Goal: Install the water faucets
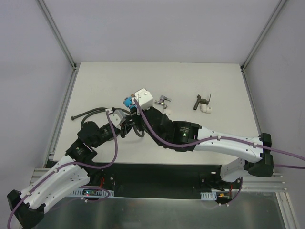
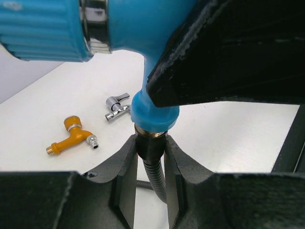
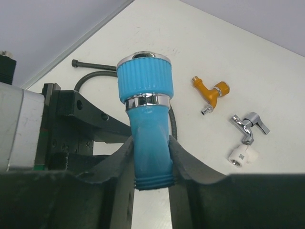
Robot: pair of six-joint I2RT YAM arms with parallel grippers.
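The bright blue faucet [image 3: 145, 86] is held above the table, and my right gripper [image 3: 151, 148] is shut on its body just above a threaded end. In the left wrist view the blue faucet's lower collar [image 2: 155, 113] sits on the black end nut of the dark flexible hose [image 2: 157, 176]. My left gripper [image 2: 150, 143] is shut on that nut. In the top view both grippers meet at the blue faucet [image 1: 128, 101]. The orange-brass faucet [image 3: 210, 92] and the chrome faucet [image 3: 248, 127] lie on the table. The dark grey-brown faucet [image 1: 202, 101] lies further right.
A white elbow fitting [image 3: 241, 155] is joined to the chrome faucet, and another white fitting [image 1: 206, 109] lies by the dark faucet. The hose [image 1: 88, 113] trails left across the table. Frame posts [image 1: 57, 33] stand at the back corners.
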